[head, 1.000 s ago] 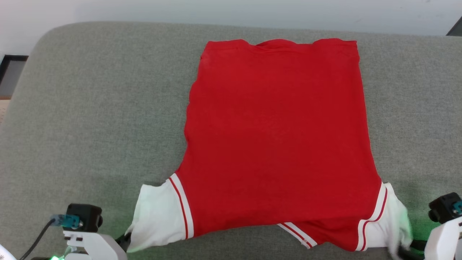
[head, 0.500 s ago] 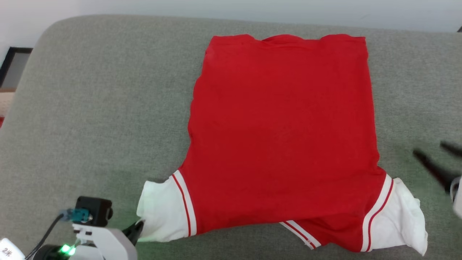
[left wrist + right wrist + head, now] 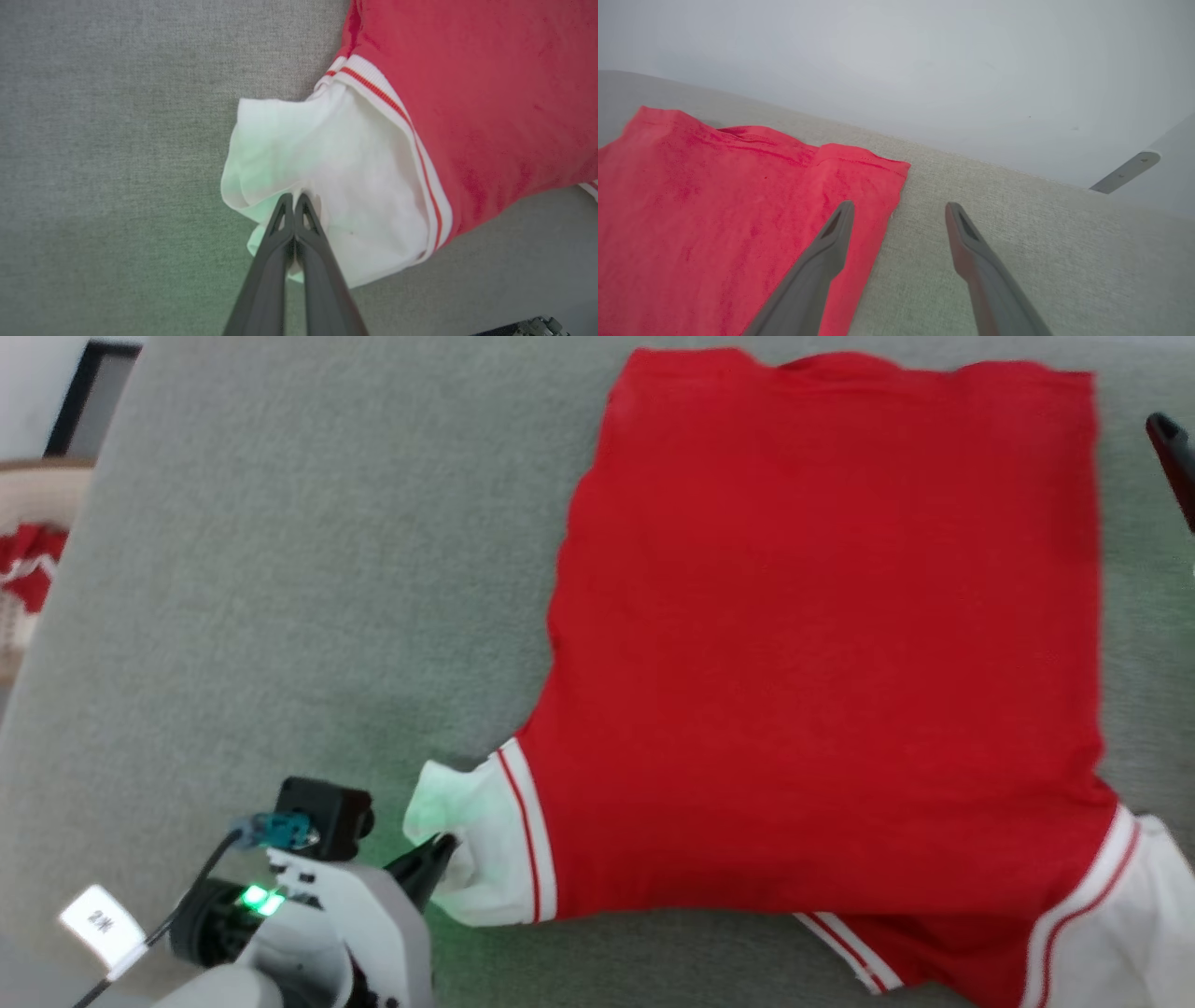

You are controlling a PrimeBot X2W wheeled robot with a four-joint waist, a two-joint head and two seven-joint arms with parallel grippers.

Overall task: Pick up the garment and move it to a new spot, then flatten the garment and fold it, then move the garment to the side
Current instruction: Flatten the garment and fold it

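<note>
The broad grey woven-fabric cushion (image 3: 280,569) carries the thin red jersey-style garment (image 3: 822,616) with white sleeves. It lies spread across the right half of the head view, its body flat and mostly smooth, its sleeves toward the robot. From how it lies, the pick-up and the move to a new spot look done, and the flattening looks well along. Both sleeves stick out unfolded, so the folding seems at most begun, and the move to the side is left. The near edge is untidy: a red flap with white-and-red striped trim (image 3: 845,947) pokes out from under the body, and the white right sleeve (image 3: 1153,915) is rumpled at its corner. The white left sleeve (image 3: 481,845) is bunched toward the left gripper (image 3: 294,199), whose dark fingers are pressed together on a pinch of it. That gripper looks placed either to draw the sleeve out straight or to fold it in. The right gripper (image 3: 899,210) hangs at the garment's far right corner with jaws spread wide and holding nothing, one finger over the red cloth and one over bare cushion.
</note>
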